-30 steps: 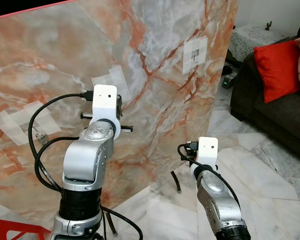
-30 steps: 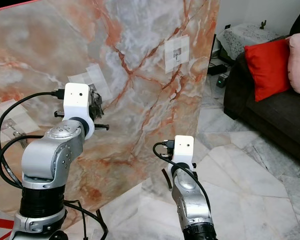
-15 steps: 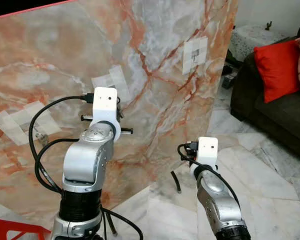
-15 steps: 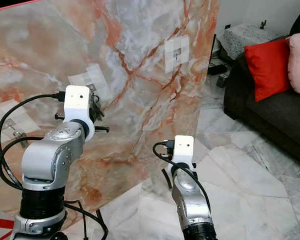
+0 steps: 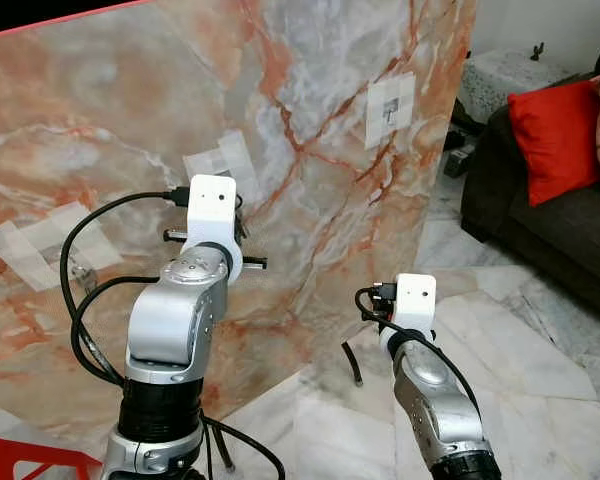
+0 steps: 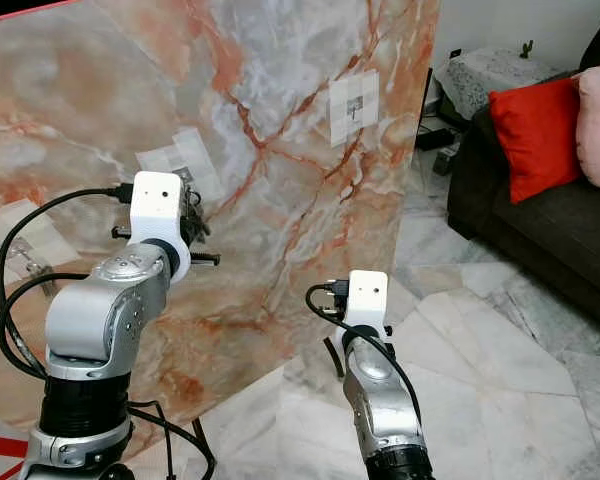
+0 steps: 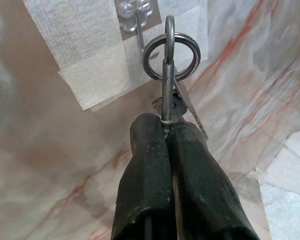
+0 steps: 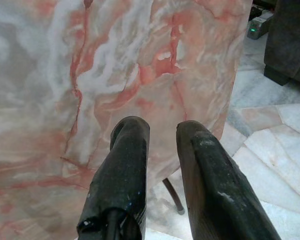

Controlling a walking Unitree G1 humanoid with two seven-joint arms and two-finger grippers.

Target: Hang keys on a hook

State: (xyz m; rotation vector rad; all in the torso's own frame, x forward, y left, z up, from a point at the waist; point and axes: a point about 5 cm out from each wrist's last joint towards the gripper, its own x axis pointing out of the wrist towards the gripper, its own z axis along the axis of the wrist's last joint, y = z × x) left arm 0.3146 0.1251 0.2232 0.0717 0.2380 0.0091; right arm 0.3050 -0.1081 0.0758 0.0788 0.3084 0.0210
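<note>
- The left gripper (image 7: pixel 166 131) is raised against the marble-patterned board (image 5: pixel 100 120), its two black fingers (image 7: pixel 145 165) pressed together and pinching the keys (image 7: pixel 171 65)
- The keys consist of a round steel ring with a thin metal piece standing up through it and a flat blade slanting down behind the fingertips
- The ring is right at the hook (image 7: pixel 136 20), a small metal hook fixed to the board under a patch of white tape (image 7: pixel 97 47); whether the ring is on the hook or just beside it cannot be told
- In the head views the left arm (image 5: pixel 180 310) hides the keys, its white wrist block lying over the taped patch
- Two more taped hooks sit on the board: one higher up to the right (image 5: pixel 390 110), one lower to the left (image 5: pixel 75 268)
- The right gripper (image 8: pixel 162 135) is held low, near the board's lower edge, its fingers spread apart and holding nothing
- A dark sofa (image 5: pixel 540 220) with a red cushion (image 5: pixel 555 135) stands to the right on the marble floor (image 5: pixel 540 360)
</note>
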